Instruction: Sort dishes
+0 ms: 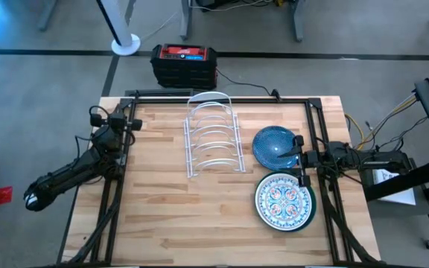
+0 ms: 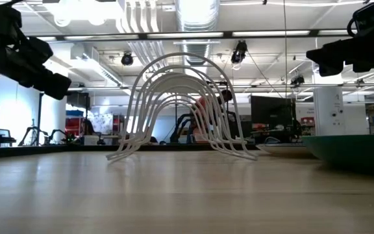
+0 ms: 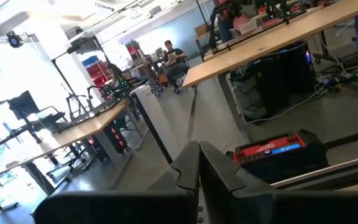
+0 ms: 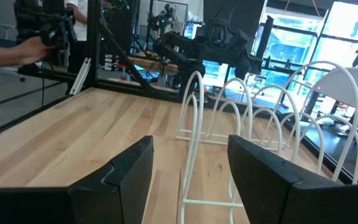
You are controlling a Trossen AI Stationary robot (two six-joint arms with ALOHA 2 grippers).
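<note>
Blue speckled dish [image 1: 273, 146] lies right of the wire rack [image 1: 214, 137], and we see our right tool [image 1: 301, 161], fingers apart, just beside its rim.

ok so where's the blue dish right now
In the high view the blue dish lies flat on the table's right side, between the wire rack and the open right gripper, just behind the floral dish.
</note>
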